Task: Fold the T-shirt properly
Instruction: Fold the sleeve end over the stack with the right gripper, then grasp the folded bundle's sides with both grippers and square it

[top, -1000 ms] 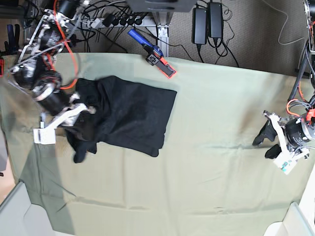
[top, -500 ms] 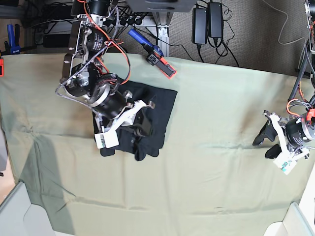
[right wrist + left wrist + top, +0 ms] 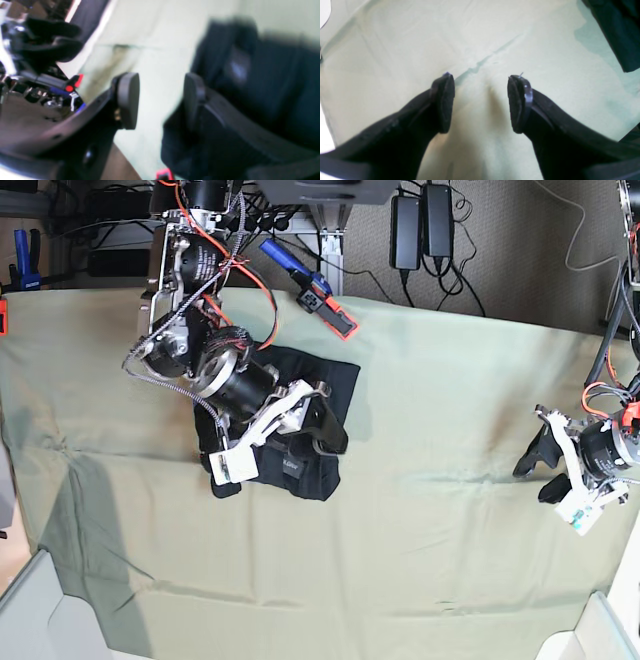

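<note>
Folded narrower, soft black T-shirt point(image 3: 335, 385) forms rectangle

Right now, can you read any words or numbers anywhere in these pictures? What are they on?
No text can be read.
White tag on the right gripper: too small to tell if it carries print.
White tag on the left gripper: the same.
Pale patch on the T-shirt: too blurred to read.
Pale mark on the T-shirt in the base view: too small.
Blue and orange tool: no lettering readable.
</note>
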Tool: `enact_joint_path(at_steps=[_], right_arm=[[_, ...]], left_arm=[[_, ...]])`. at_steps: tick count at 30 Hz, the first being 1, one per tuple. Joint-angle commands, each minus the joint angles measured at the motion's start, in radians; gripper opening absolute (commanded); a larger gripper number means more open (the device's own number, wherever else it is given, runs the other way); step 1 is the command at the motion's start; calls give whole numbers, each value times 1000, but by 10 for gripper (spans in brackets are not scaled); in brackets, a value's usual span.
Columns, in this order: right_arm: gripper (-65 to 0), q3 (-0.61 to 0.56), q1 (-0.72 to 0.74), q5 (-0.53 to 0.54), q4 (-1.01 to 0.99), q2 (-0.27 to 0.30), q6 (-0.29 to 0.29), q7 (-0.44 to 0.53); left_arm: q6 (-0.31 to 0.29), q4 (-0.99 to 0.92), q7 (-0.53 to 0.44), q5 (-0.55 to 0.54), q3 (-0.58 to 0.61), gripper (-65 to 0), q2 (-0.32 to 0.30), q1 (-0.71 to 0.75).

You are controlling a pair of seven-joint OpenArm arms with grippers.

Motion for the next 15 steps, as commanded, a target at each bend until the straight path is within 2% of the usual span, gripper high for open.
enact_joint_path(at_steps=[1,3,4,5,7,8,10,13,15], right_arm=[[-357,1,36,18,58,-3,80,13],[-359,11,57,-37,118,-3,80,5],[-382,20,63,-68,134,-3,80,11],[-434,31,66,-95,142,-3,79,22],[-616,63,72,-143,142,-2,79,36],[-650,81,73,-170,141,2,79,42],[-650,118,73,-226,135,21,79,67],[-650,178,73,-283,102,68,79,113],[-650,219,79,-296,59,108,79,154]], left_arm=[[3,13,-17,-2,-10,-276,-18,-17],[4,13,-8,-3,-10,-276,-18,-17],[4,14,-5,-4,-10,-276,-18,-17],[4,14,-2,-8,-10,-277,-18,-16],[4,14,5,-28,-10,-277,-18,-16],[4,14,8,-45,-10,-279,-17,-15],[-8,21,11,-76,-10,-325,-15,-6],[-71,66,12,-137,-9,-461,-5,30],[-81,116,12,-178,-5,-534,12,60]])
